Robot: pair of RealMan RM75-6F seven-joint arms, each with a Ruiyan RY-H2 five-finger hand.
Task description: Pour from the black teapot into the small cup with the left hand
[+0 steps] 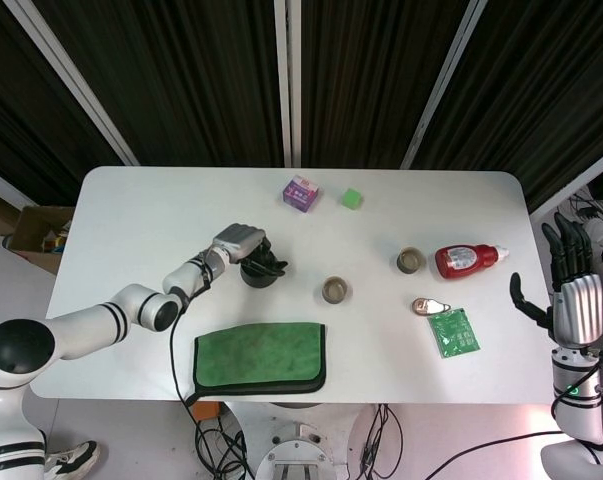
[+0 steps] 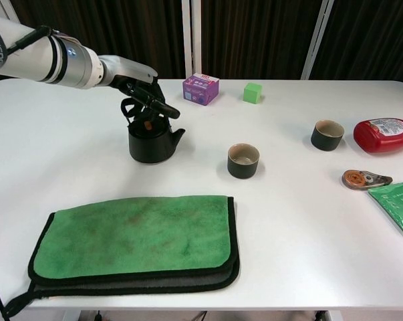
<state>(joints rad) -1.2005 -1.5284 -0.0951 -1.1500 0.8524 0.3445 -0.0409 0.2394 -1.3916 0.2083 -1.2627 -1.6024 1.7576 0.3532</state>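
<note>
The black teapot (image 1: pixel 258 273) (image 2: pixel 151 142) stands left of centre, spout pointing right toward a small dark cup (image 1: pixel 334 290) (image 2: pixel 243 160). My left hand (image 1: pixel 239 241) (image 2: pixel 142 90) is over the pot from the left, fingers curled around its arched top handle. The pot's base touches the table (image 2: pixel 301 221). A second small cup (image 1: pixel 411 260) (image 2: pixel 327 134) sits further right. My right hand (image 1: pixel 571 290) hangs beyond the table's right edge, fingers spread, holding nothing; it is absent from the chest view.
A folded green cloth (image 2: pixel 134 241) lies at the front left. A purple box (image 2: pixel 201 88) and a green cube (image 2: pixel 252 92) sit at the back. A red bottle (image 2: pixel 385 135), a small tape dispenser (image 2: pixel 365 178) and a green packet (image 2: pixel 398 206) lie at the right.
</note>
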